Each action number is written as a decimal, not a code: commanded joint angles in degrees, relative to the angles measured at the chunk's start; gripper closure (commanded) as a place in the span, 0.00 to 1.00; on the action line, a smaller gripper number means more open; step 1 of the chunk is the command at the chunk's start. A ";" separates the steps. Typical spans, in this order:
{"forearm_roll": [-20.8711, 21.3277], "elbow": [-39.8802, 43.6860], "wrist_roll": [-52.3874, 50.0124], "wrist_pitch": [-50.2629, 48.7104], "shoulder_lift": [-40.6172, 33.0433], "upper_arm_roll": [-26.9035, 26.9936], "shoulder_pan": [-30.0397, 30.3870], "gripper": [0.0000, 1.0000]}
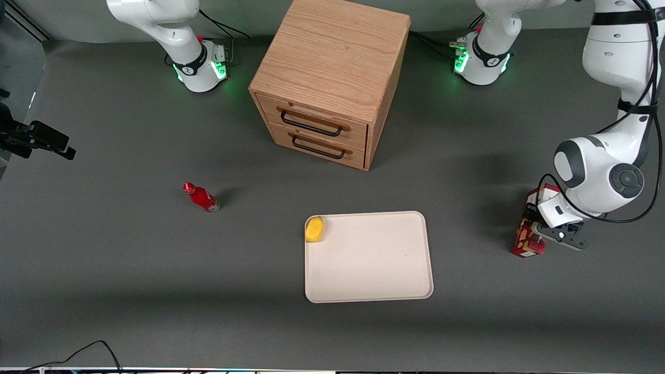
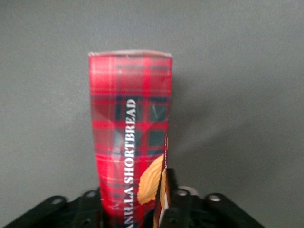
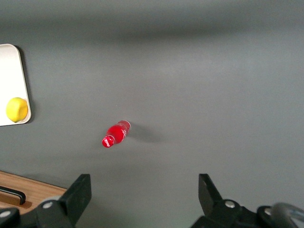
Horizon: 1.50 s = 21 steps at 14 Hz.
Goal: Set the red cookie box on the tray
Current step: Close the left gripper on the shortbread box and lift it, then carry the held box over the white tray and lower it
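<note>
The red cookie box, a slim tartan carton with biscuit pictures, is at the working arm's end of the table, well apart from the tray. My left arm's gripper comes down on it from above. In the left wrist view the red cookie box runs out lengthwise from the gripper. The fingers press against its two long sides, shut on it. I cannot tell if the box rests on the table. The tray is cream-white and lies flat near the table's middle.
A yellow lemon sits in one corner of the tray. A small red bottle stands toward the parked arm's end. A wooden two-drawer cabinet stands farther from the front camera than the tray.
</note>
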 commanded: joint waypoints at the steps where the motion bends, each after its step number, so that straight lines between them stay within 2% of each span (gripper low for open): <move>1: -1.33 5.19 1.16 -9.06 -2.62 0.38 -0.47 1.00; 4: -2.83 16.60 -2.43 -27.49 -4.82 0.38 -0.64 1.00; 6: -2.74 26.52 -9.26 -41.20 -5.62 -0.15 -1.08 1.00; 8: -1.95 36.28 -21.28 -51.51 -5.53 -5.13 -1.17 1.00; 9: -1.77 38.85 -28.91 -53.64 -5.36 -8.12 -1.17 1.00; 12: 1.64 39.58 -47.91 -51.74 -3.26 -20.32 -1.35 1.00; 15: 9.01 38.97 -60.95 -39.55 3.14 -29.66 -1.69 1.00; 18: 19.20 37.22 -68.08 -28.48 11.58 -32.58 -3.10 1.00; 21: 31.33 30.63 -76.86 -14.77 15.55 -32.58 -3.81 1.00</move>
